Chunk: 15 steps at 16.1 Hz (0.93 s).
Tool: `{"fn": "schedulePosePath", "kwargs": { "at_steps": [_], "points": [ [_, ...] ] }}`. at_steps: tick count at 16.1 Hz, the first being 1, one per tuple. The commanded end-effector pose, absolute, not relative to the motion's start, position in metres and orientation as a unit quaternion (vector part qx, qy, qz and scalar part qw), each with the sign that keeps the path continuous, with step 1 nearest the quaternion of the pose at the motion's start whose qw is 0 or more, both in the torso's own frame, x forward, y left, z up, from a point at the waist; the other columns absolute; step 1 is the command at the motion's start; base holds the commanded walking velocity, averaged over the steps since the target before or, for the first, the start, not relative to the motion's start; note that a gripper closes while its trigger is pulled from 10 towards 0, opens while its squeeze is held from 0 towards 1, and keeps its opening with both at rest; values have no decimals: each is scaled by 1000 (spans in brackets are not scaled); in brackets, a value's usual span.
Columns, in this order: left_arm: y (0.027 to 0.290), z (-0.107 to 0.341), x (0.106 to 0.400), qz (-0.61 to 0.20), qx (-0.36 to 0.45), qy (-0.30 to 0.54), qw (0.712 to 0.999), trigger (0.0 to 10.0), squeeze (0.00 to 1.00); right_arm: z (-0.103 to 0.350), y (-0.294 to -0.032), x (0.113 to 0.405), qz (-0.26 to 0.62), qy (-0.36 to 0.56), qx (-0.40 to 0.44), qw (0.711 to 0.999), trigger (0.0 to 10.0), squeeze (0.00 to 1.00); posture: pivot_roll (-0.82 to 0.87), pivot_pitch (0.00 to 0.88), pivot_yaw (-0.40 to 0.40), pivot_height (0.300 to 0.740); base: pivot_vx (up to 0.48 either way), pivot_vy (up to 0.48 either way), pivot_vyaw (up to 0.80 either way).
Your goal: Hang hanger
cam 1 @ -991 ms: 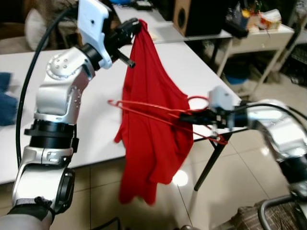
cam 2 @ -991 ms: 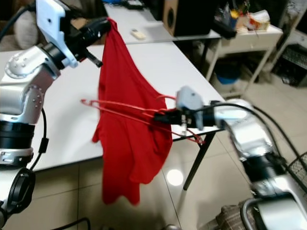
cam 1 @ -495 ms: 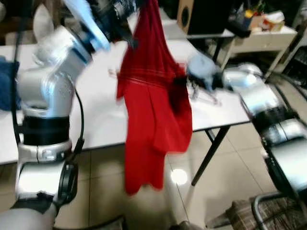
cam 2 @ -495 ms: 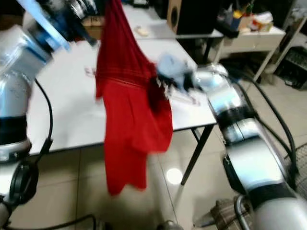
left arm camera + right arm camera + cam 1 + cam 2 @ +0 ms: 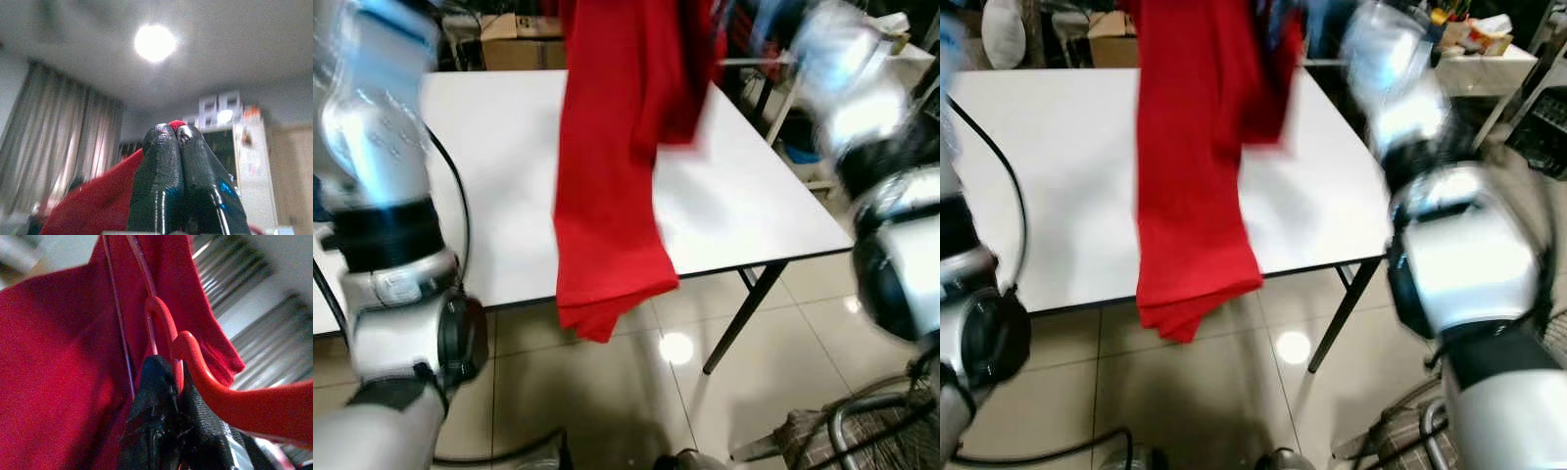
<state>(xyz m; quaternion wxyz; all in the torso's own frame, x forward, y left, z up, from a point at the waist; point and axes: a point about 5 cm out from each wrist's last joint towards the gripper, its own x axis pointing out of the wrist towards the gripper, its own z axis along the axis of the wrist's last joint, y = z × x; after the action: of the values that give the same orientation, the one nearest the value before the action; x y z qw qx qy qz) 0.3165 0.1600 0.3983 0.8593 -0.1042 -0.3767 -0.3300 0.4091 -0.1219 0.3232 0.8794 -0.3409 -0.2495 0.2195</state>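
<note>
Right tool (image 5: 168,377) clamps the red hanger (image 5: 161,328); left tool (image 5: 177,134) pinches the red garment (image 5: 607,176) above the white counter (image 5: 744,206).

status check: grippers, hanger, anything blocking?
Left gripper shut on red cloth garment. Right gripper shut on red plastic hanger. Garment hangs over white table; head views blurred.

A cluttered workroom or home office: a white table (image 5: 489,147) at centre, a cardboard box (image 5: 1112,23) at 11 o'clock, a stocked side desk (image 5: 901,39) at 2 o'clock, tiled floor (image 5: 1234,392).
</note>
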Motion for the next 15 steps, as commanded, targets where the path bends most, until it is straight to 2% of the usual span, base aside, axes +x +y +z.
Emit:
{"fn": "schedulePosePath", "kwargs": {
  "at_steps": [1,3,4,5,7,8,9,10,11,13,15],
  "points": [
    [149,389,319,-337,-69,-356,869,10000,0,305,-122,409,227,-232,-378,867,10000,0,-80,0,-37,740,0,0,0],
    [140,358,330,-333,-19,-286,898,10000,0,265,-120,405,284,-186,-390,856,10000,0,-86,0,-31,740,0,0,0],
    [135,323,343,-312,25,-212,926,10000,0,234,-119,399,346,-138,-375,849,10000,0,-95,0,-24,740,0,0,0],
    [133,299,351,-284,89,-172,939,10000,0,213,-121,393,381,-108,-369,841,10000,0,-97,0,-24,740,0,0,0],
    [131,289,353,-281,83,-154,943,10000,0,196,-122,385,427,-83,-361,825,10000,0,-102,0,-16,740,0,0,0],
    [130,284,354,-278,85,-147,946,10000,0,184,-123,378,461,-66,-367,805,10000,0,-108,0,-9,740,0,0,0],
    [129,279,355,-279,97,-139,945,10000,0,176,-126,373,487,-55,-369,790,10000,0,-109,0,-8,740,0,0,0],
    [133,265,356,-281,143,-112,942,10000,0,172,-133,363,523,-52,-371,766,10000,0,-111,0,-4,740,0,0,0],
    [135,262,356,-281,154,-105,941,10000,0,172,-135,361,528,-54,-370,762,10000,0,-111,0,-4,740,0,0,0],
    [157,236,365,-232,199,-48,951,10000,0,178,-149,346,568,-51,-387,724,10000,0,-122,0,9,740,0,0,0],
    [166,223,369,-225,214,-24,950,10000,0,185,-163,338,571,-44,-397,717,10000,0,-130,0,14,740,0,0,0]
  ]
}}
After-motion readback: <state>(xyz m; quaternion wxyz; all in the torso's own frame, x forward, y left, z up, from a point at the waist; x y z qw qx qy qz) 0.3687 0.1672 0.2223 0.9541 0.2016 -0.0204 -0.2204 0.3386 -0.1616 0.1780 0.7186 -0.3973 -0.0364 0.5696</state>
